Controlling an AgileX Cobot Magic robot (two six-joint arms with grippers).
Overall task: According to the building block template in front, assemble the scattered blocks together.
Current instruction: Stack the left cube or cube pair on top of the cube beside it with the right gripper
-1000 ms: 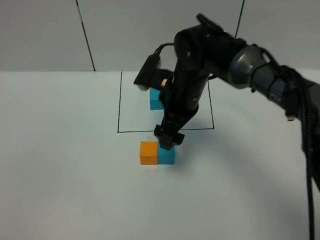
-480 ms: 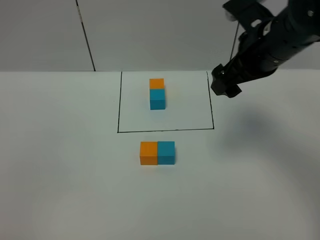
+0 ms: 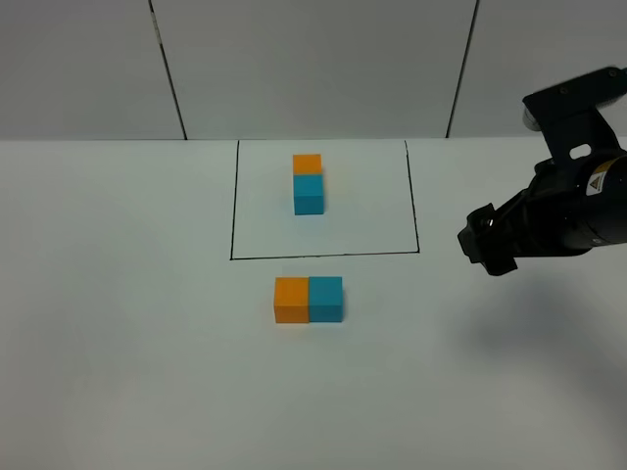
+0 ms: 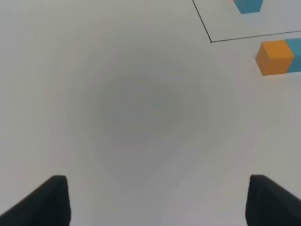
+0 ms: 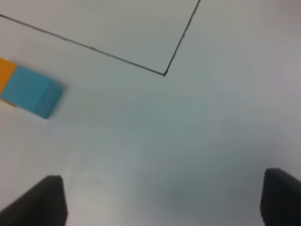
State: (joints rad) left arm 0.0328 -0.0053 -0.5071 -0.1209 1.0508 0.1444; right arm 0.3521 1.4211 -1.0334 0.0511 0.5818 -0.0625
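We start on the left. The left hand (image 4: 157, 202) shows only in its own wrist view. Its two dark fingertips (image 4: 49, 200) are spread wide, with nothing but bare white tabletop (image 3: 127, 323) between them, so it holds nothing.

Moving in toward the middle, we find the loose orange cube (image 3: 291, 300) sitting flat on the tabletop. Its right face touches the loose blue cube (image 3: 326, 299), and the two make one row side by side. That row lies just in front of the black outline (image 3: 323, 255) and outside it.

Inside the outline, farther back, stands the template pair (image 3: 308, 183). Its orange half is on the far side and its blue half on the near side, so we see the loose row lying crosswise to it.

Over on the right, the right hand (image 3: 487, 245) hangs above the tabletop beyond the outline's right edge, well apart from every cube. Its wrist view shows both fingertips (image 5: 44, 200) far apart with only tabletop between them, gripping nothing.
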